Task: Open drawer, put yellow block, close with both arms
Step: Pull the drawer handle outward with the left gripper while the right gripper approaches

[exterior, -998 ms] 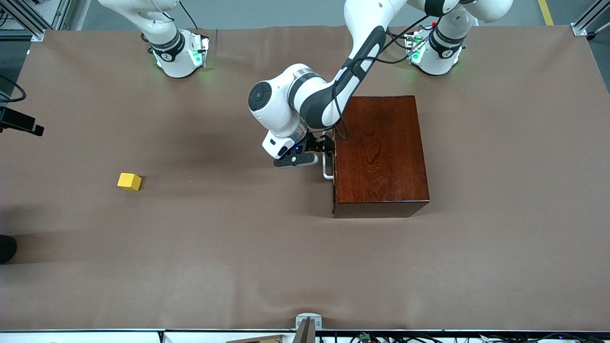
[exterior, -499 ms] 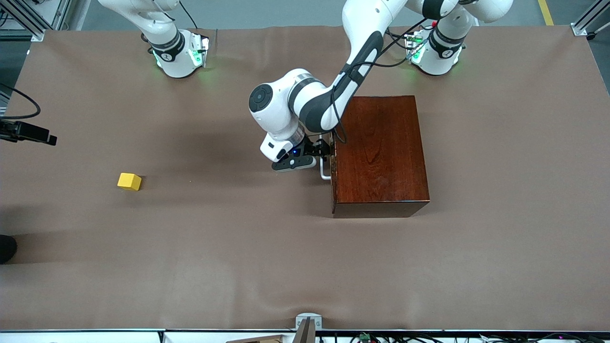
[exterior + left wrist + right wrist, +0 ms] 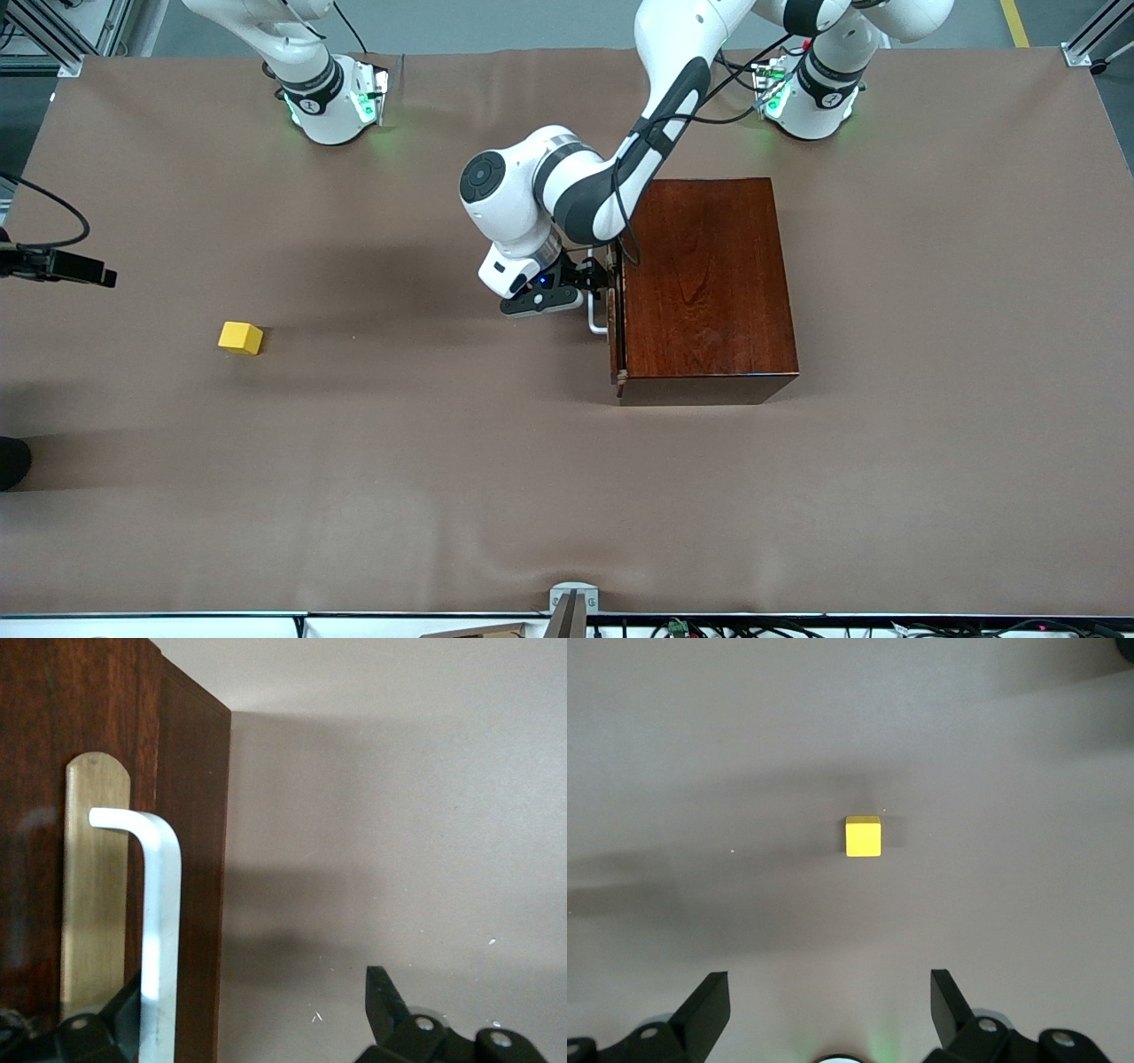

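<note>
The reddish-brown wooden box (image 3: 709, 288) stands in the middle of the table. Its drawer (image 3: 614, 319) is pulled out a narrow way toward the right arm's end. My left gripper (image 3: 595, 276) is at the white bar handle (image 3: 594, 321). In the left wrist view the left gripper (image 3: 257, 992) is open, with one finger (image 3: 120, 1023) just beside the handle (image 3: 161, 904) and the other out over the table. The yellow block (image 3: 240, 338) lies toward the right arm's end. My right gripper (image 3: 830, 992) is open and empty, high over the table with the block (image 3: 863, 836) below it.
A brass plate (image 3: 93, 904) lies under the handle on the drawer front. A dark part of the right hand (image 3: 80, 268) shows at the front view's edge. The brown cloth table (image 3: 443, 461) is bare around the block and the box.
The drawer has slid out a little toward the right arm's end, with the left gripper moving along at the handle. The right hand has moved in from the view's edge.
</note>
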Tool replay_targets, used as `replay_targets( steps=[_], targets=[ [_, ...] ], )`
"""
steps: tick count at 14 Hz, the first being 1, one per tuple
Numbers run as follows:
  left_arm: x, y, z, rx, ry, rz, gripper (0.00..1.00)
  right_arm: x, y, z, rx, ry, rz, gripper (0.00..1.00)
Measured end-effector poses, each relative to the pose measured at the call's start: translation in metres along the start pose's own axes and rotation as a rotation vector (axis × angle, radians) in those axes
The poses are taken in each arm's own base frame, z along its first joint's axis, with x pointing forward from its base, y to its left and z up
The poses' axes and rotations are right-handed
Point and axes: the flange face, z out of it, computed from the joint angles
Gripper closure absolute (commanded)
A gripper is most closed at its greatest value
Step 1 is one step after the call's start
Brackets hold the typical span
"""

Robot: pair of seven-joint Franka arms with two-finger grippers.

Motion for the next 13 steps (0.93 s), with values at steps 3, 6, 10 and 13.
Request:
replay_targets(
  steps=[3, 6, 10, 13],
  targets=[
    [0.0, 0.002, -0.002, -0.017, 0.01, -0.017, 0.0, 0.011, 0.004, 0.007, -0.002, 0.023, 0.006, 0.0],
    [0.001, 0.004, -0.004, -0.037, 0.018, -0.054, 0.0, 0.02, 0.015, 0.022, 0.005, 0.023, 0.024, 0.0],
    [0.003, 0.006, -0.005, -0.06, 0.023, -0.096, 0.0, 0.03, 0.023, 0.054, 0.034, 0.032, 0.043, 0.0],
    [0.004, 0.007, -0.006, -0.08, 0.022, -0.12, 0.0, 0.034, 0.026, 0.078, 0.043, 0.027, 0.05, 0.0]
  ],
)
